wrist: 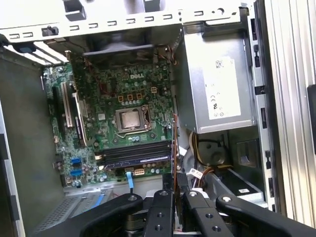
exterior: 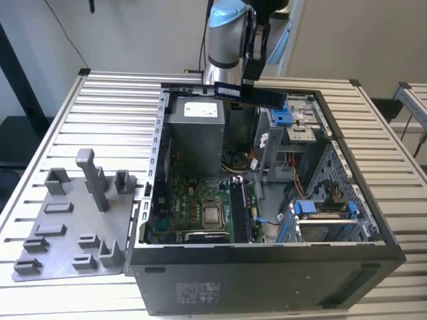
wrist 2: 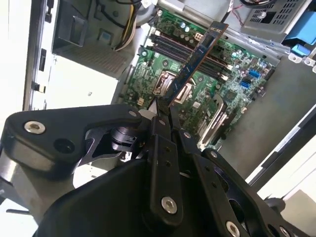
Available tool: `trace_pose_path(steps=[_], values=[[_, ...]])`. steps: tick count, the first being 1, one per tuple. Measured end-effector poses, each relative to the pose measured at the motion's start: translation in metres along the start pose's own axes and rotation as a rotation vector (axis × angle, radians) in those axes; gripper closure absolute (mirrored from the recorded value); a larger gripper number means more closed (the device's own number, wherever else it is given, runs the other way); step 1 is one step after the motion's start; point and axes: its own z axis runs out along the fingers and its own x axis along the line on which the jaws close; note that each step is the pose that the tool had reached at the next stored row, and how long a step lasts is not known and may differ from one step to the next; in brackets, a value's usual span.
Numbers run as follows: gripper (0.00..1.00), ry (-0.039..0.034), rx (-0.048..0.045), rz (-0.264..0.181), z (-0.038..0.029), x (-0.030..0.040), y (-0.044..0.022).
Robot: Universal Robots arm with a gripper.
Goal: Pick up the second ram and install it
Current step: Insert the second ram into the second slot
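Note:
The second ram (exterior: 251, 95), a long dark stick with a label, hangs level above the back rim of the open computer case (exterior: 267, 267). My gripper (exterior: 251, 79) is shut on it from above. In the second wrist view the second ram (wrist 2: 197, 54) juts out from between the fingertips of the gripper (wrist 2: 163, 104), over the green motherboard (wrist 2: 237, 74). In the first wrist view the second ram (wrist: 175, 143) shows edge-on beyond the gripper (wrist: 176, 183), near the long memory slots (wrist: 136, 154) beside the processor socket (wrist: 131, 119).
A grey plastic tray (exterior: 60, 257) with blocks and posts lies on the slatted table at the exterior view's left. Inside the case are a grey power supply (exterior: 193, 130), cables, and a drive cage with blue clips (exterior: 320, 213) at the exterior view's right.

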Motion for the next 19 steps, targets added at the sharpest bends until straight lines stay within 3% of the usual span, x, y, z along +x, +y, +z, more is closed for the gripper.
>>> trace_pose_path(steps=[19], values=[[0.86,-0.0047,0.0116,0.200,0.0008,0.0001,0.0000]])
